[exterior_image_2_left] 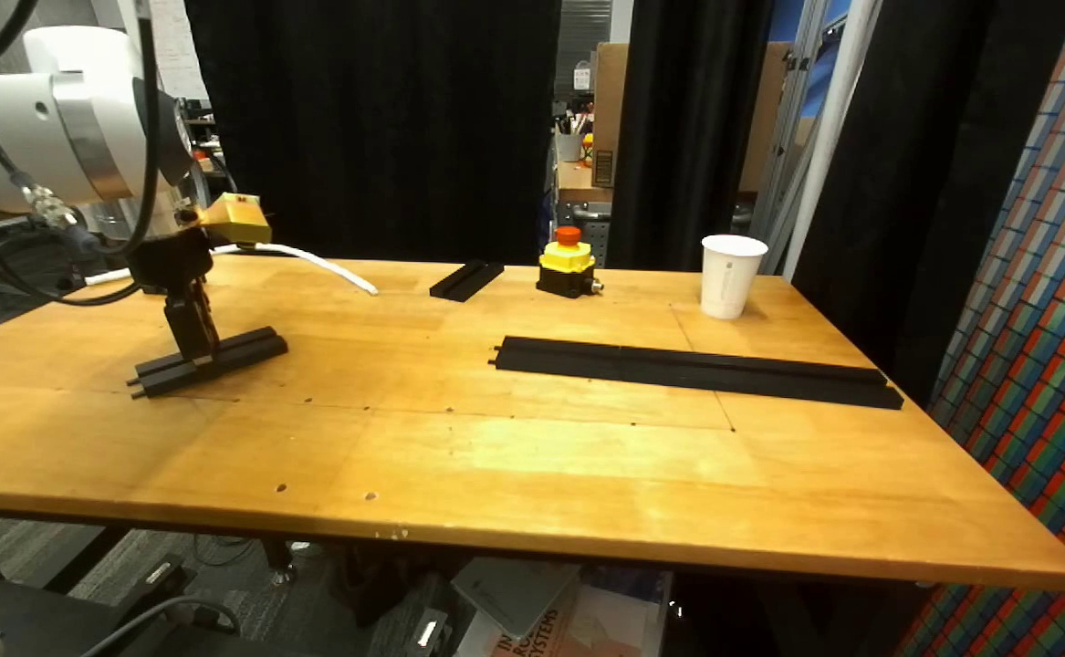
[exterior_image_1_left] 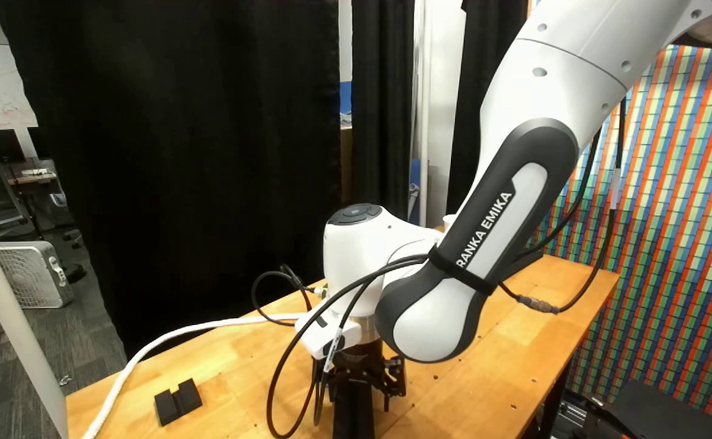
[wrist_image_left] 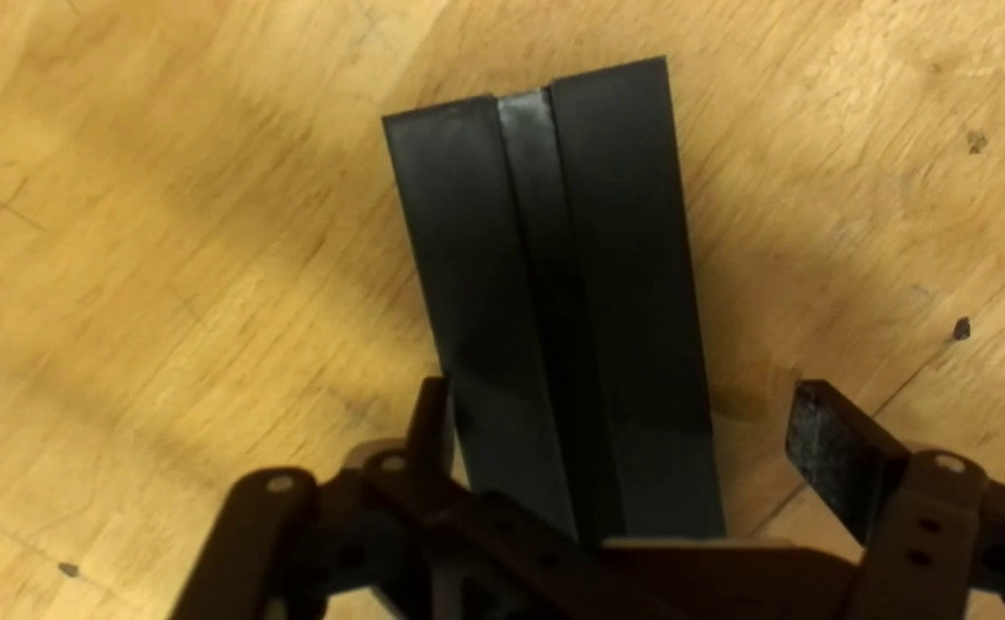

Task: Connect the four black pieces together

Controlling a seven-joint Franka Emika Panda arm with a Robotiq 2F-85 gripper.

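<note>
Far left, gripper (wrist_image_left: 619, 410) spread wide astride the loose black bar (exterior_image_2_left: 247, 354), gripping nothing; probably the pick-up step, next wanting jaws centred, then closed across it. Bar matte, lengthwise groove, two stub pegs (exterior_image_2_left: 139, 394) at left end. Right: long black strip (exterior_image_2_left: 696, 372), likewise grooved and pegged, both flat on grainy wooden table (exterior_image_2_left: 495, 470).

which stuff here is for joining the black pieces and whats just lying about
For the job: black bar between the open jaws, long black strip.

Just lying about: white cup, red-topped yellow button, white cord; probably also flat black piece, small black block.
</note>
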